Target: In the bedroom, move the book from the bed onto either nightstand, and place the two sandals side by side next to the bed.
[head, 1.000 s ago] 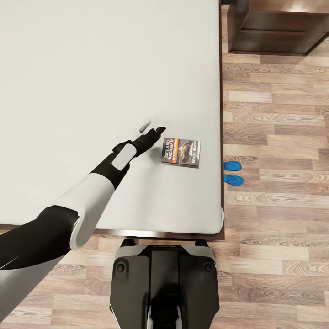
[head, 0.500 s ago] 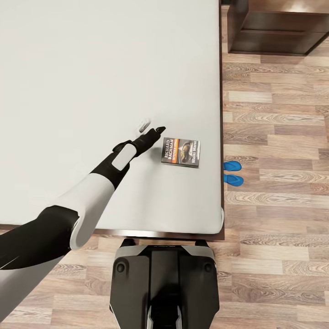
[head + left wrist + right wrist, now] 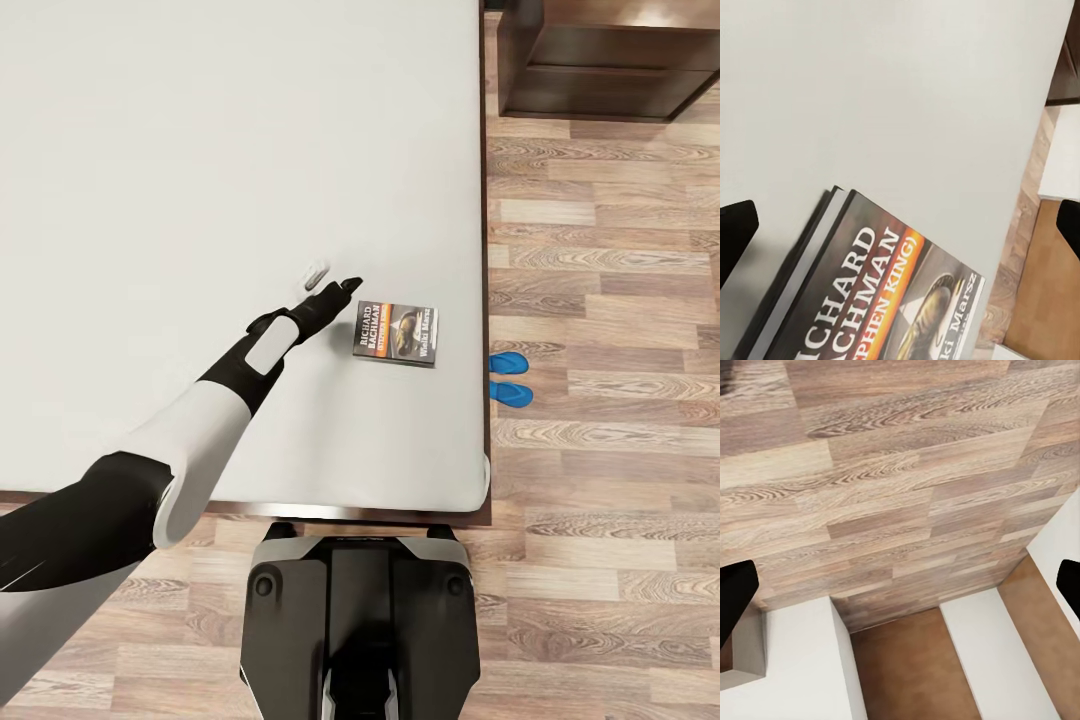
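The book (image 3: 396, 333), dark with an orange band, lies flat on the bed (image 3: 200, 150) near the grey mattress's right edge. My left gripper (image 3: 332, 281) hovers open just to the book's left, its fingers spread with nothing between them. In the left wrist view the book (image 3: 870, 300) lies close under the open left gripper (image 3: 900, 229). Two blue sandals (image 3: 510, 378) rest side by side on the floor against the bed's right side. A dark wooden nightstand (image 3: 600, 60) stands at the far right beside the bed. My right gripper (image 3: 900, 589) hangs open over wooden floor.
Wood-plank floor (image 3: 610, 300) runs along the bed's right side between the sandals and the nightstand. My own dark base (image 3: 360, 620) stands against the bed's near frame edge (image 3: 300, 512). White and brown flat surfaces (image 3: 967, 660) show below the right gripper.
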Controlling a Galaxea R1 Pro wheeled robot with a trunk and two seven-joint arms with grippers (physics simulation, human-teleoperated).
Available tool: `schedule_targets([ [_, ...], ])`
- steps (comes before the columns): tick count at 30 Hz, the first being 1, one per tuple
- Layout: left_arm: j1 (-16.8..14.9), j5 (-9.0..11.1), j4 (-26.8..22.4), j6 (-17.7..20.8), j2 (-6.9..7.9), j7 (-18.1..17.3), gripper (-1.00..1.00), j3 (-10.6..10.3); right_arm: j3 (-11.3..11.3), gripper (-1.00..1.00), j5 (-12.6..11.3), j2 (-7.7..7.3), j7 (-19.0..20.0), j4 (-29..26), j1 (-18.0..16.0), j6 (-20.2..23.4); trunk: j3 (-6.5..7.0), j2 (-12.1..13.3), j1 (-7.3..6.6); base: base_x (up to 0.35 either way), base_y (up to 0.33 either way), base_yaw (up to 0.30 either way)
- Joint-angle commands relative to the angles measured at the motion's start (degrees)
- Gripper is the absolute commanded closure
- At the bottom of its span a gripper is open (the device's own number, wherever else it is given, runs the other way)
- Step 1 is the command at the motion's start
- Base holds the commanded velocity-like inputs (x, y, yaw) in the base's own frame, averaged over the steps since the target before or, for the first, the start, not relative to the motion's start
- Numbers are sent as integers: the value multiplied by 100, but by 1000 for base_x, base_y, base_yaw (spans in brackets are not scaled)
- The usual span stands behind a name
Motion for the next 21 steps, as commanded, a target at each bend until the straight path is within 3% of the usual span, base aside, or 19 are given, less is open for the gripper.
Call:
schedule_targets([
  [1, -2, 23, 1, 15, 0, -8, -100, -1, -48, -100, 60, -1, -18, 10, -3, -22, -5, -8, 3, 0, 0, 0],
  [21, 1, 22, -9, 14, 0, -8, -100, -3, -48, -100, 60, 6, -16, 10, -3, -23, -57, -8, 3, 0, 0, 0],
])
